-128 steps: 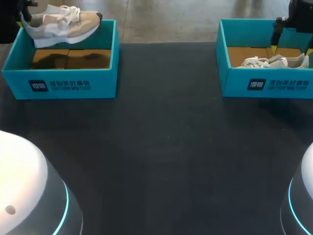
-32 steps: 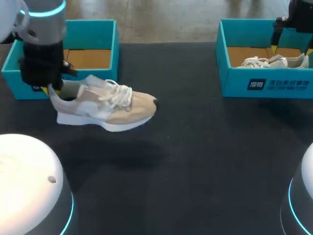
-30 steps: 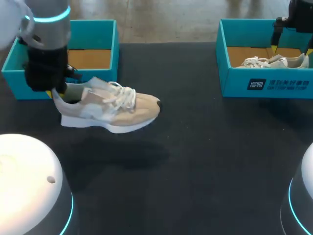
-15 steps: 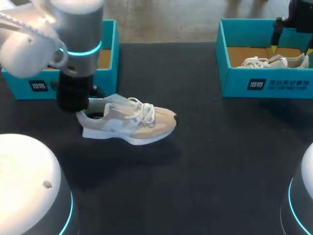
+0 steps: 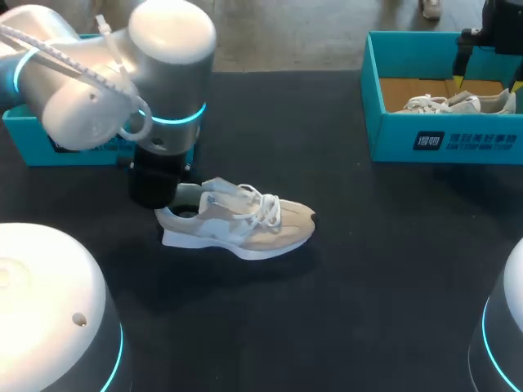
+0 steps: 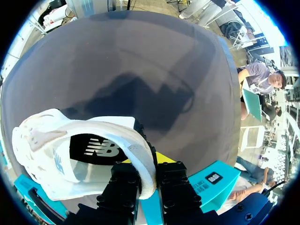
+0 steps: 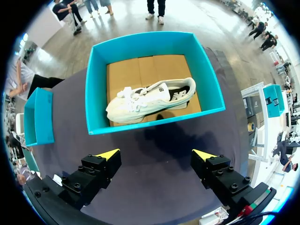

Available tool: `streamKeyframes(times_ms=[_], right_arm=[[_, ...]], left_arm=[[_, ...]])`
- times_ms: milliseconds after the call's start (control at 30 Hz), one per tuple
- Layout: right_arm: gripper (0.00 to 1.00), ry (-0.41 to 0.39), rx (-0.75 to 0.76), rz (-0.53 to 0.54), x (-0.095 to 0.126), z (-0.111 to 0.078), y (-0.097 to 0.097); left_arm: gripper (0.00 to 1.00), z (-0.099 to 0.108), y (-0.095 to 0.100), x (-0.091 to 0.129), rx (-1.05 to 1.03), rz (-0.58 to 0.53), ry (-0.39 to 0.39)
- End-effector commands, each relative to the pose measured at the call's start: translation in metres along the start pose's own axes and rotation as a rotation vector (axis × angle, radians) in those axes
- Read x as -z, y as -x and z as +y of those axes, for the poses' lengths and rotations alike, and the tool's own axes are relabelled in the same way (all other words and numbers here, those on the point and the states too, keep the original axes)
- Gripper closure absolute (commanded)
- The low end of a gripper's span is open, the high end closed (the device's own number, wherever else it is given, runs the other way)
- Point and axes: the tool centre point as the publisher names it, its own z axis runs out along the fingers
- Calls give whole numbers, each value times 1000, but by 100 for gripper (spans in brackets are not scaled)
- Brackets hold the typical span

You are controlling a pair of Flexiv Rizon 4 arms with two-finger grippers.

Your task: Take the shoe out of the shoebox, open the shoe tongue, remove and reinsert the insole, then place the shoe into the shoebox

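On the table [image 5: 368, 269], two shoeboxes [image 5: 24, 140] [image 5: 441, 139] and two shoes [image 5: 245, 224] [image 5: 453, 104], one boxed.

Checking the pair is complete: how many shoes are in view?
2. The beige shoe is at the table's left-middle, heel collar pinched by the left gripper; the white shoe lies in the right box. The left box is mostly hidden.

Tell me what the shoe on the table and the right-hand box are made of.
The shoe looks like matte beige suede and white mesh, with woven laces and a smooth foam-like sole. The box looks like matte teal cardboard, bare brown flaps inside.
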Motion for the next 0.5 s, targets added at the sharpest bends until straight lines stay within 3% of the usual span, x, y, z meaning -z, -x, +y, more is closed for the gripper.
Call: streamKeyframes(times_ms=[33,500], right_arm=[[0,1,0,0,0,0,0],[0,1,0,0,0,0,0]], left_arm=[[100,5,13,-12,4,19,-1],[100,-14,36,-32,-9,51,-20]])
